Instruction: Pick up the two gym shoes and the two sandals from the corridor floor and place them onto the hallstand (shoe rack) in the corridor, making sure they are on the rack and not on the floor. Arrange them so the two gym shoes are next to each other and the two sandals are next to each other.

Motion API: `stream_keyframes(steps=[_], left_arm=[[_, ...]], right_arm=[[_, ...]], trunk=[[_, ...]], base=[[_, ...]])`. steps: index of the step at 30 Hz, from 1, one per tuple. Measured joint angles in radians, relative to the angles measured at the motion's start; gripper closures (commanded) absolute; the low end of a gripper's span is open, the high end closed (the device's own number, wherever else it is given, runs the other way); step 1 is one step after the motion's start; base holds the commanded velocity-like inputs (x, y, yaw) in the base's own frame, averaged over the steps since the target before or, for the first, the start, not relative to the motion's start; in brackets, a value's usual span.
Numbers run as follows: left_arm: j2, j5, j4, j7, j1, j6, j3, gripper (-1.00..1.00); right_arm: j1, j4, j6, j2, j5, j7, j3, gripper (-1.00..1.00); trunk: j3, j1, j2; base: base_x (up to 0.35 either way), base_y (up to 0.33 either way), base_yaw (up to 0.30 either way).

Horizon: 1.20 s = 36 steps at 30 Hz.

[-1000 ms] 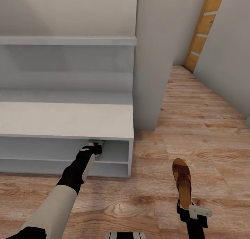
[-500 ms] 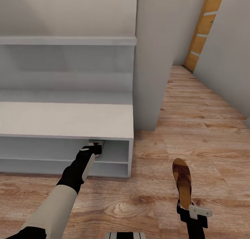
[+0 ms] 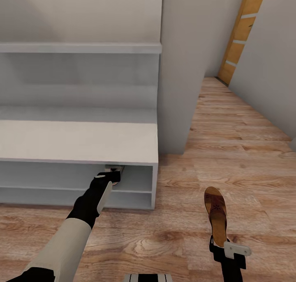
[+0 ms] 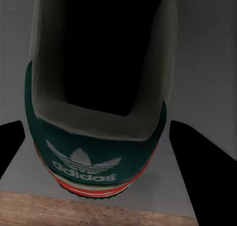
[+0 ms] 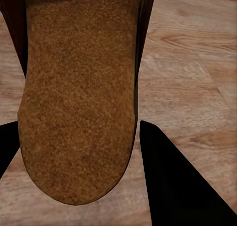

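Nothing moved since the earlier head frames, honestly: same arm poses, same shoe spots, camera dead steady.

Biggest thing first: hallstand (image 3: 78,140), pale grey, flat top bare, two open shelf levels underneath. Corridor floor (image 3: 246,150) running off to the right toward an orange-panelled door (image 3: 240,35) at the far end.

Left arm stretched forward into the upper open shelf near the right end of the unit, left gripper (image 3: 110,176) right at the shelf lip. Gym shoe (image 4: 98,112) sitting in that compartment, heel out toward the camera, green heel tab with the logo and a red-orange band under it. Looks like a toe-first push-in, so probably the placing or letting-go stage for this one. Black fingers (image 4: 197,162) flanking the heel on both sides with grey shelf showing between pad and shoe on the one side, so apparently spread and not squeezing, though hard to call for sure on contact. Wood plank edge just below the heel in the wrist view, so shoe near the front of the shelf, not deep.

Right arm low by the base, right gripper (image 3: 224,243) at the heel end of a sandal (image 3: 216,214), toe pointing away toward the hallstand side. From the right wrist view, cork footbed (image 5: 79,88) between the two dark fingers (image 5: 173,176), floor planks underneath. Clamped on the heel, going by how tightly those fingers bracket it; whether lifted or resting on the floor, can't tell. Presumably parked here waiting for the left side to finish.
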Motion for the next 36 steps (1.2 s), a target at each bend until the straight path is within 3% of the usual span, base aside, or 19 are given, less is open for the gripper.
stream_keyframes(steps=[19,20,22,29,36], left_arm=[[0.001,0.007,0.002,0.000,0.000,-0.004,0.001,1.00],[0.001,0.008,0.002,0.000,0.000,-0.004,0.001,-1.00],[0.002,0.003,0.057,0.002,0.000,-0.002,0.003,-1.00],[0.002,0.003,0.057,0.002,0.000,-0.003,0.015,-1.00],[0.002,0.002,0.057,0.002,0.000,-0.003,0.055,-1.00]], right_arm=[[0.000,0.000,0.000,0.001,0.000,0.000,0.000,1.00],[0.000,0.000,0.000,0.002,0.000,0.000,0.000,1.00],[0.000,0.000,0.000,0.001,0.000,0.000,0.000,1.00],[0.000,0.000,0.000,0.002,0.000,0.000,0.000,1.00],[0.000,0.000,0.000,0.001,0.000,0.000,0.000,1.00]], trunk=[[0.000,0.000,0.000],[0.000,0.000,0.000],[0.000,0.000,0.000],[0.000,0.000,0.000],[0.000,0.000,0.000]], base=[[0.000,0.000,0.000],[0.000,0.000,0.000],[0.000,0.000,0.000],[0.000,0.000,0.000],[0.000,0.000,0.000]])
